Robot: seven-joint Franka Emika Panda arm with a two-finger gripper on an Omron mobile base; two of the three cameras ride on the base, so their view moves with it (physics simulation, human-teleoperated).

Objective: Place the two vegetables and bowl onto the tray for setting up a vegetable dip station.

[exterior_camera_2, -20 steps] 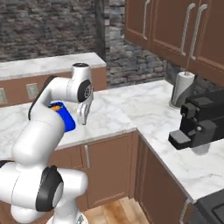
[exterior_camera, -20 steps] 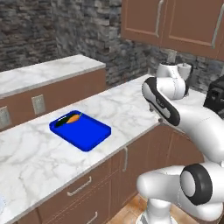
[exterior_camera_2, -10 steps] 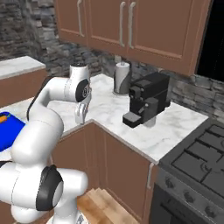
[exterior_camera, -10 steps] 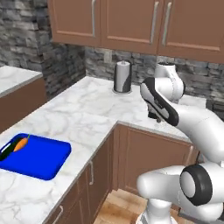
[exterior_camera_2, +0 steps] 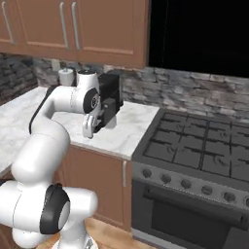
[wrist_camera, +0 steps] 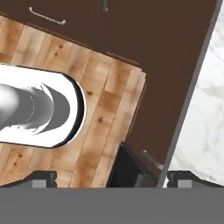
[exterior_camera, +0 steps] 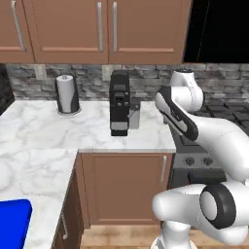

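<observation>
Left base view puts the tray [exterior_camera: 12, 221] at lower left, contents cropped; my claw [exterior_camera_2: 88, 130] hangs wide open, empty, so work remains.

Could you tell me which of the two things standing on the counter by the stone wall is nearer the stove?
The black coffee machine; it stands toward the stove, while the paper towel roll stands further left along the counter.

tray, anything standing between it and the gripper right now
Nothing visible does. A corner of the blue tray shows at the lower left on the marble counter. The open gripper hangs off past the counter's front edge, with bare marble between them.
</observation>
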